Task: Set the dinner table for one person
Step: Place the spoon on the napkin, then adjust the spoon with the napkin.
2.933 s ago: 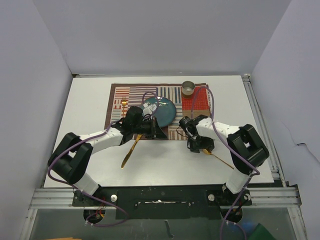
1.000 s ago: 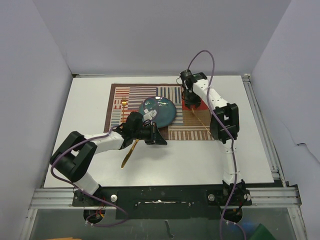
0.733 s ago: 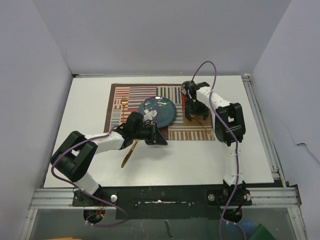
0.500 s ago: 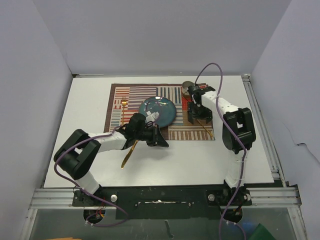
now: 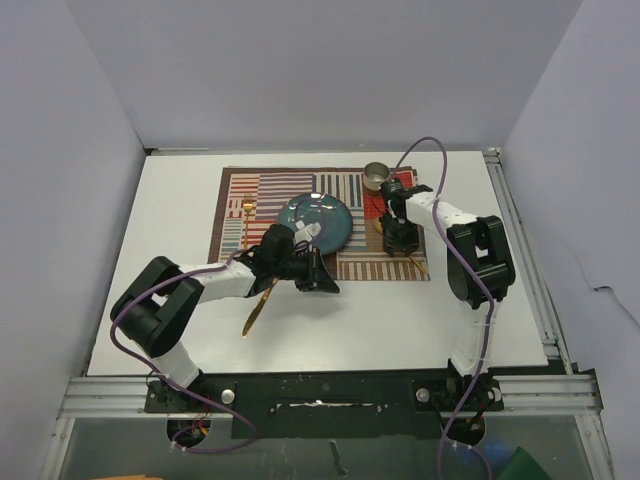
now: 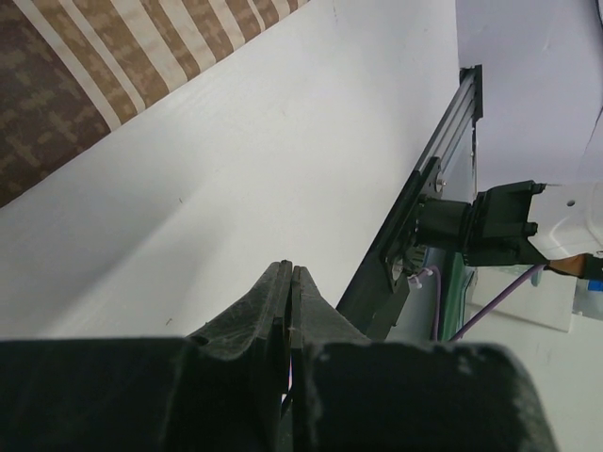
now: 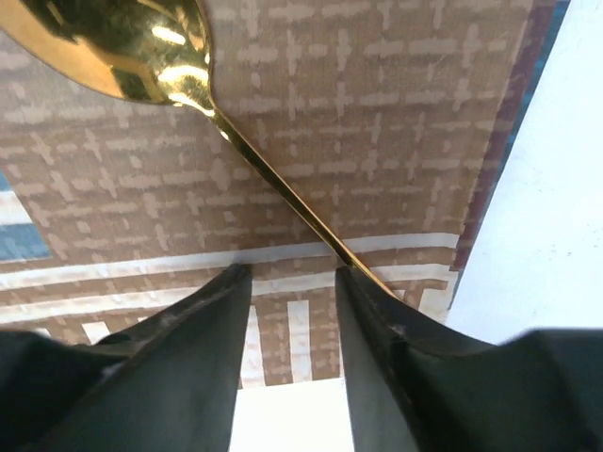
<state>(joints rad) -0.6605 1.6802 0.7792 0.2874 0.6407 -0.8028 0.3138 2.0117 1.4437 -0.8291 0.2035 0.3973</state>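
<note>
White laminate fills the middle of my overhead feed: the dinner table, railed in aluminium at its right and near edges, lies under everything else, with both arm bases at its near side. On its far half sits a striped patchwork placemat, lying flat and square to the table edges.

A teal plate rests on the middle of the mat. At the mat's far right corner stands a small metal cup, upright and open end up.

My left gripper hangs low over the mat's near edge, just in front of the plate. On its wrist feed the fingers are pressed tightly together with nothing between them, over bare tabletop.

My right gripper points down at the right side of the mat, between the plate and the mat's right border and just this side of the cup. Its wrist feed shows the jaws standing apart, clamped on nothing.

A gold knife lies slantwise on bare table in front of the mat, below my left forearm. A gold fork lies on the mat left of the plate. A gold spoon lies on the mat, and its thin handle runs back under my right claw's fingertips.
</note>
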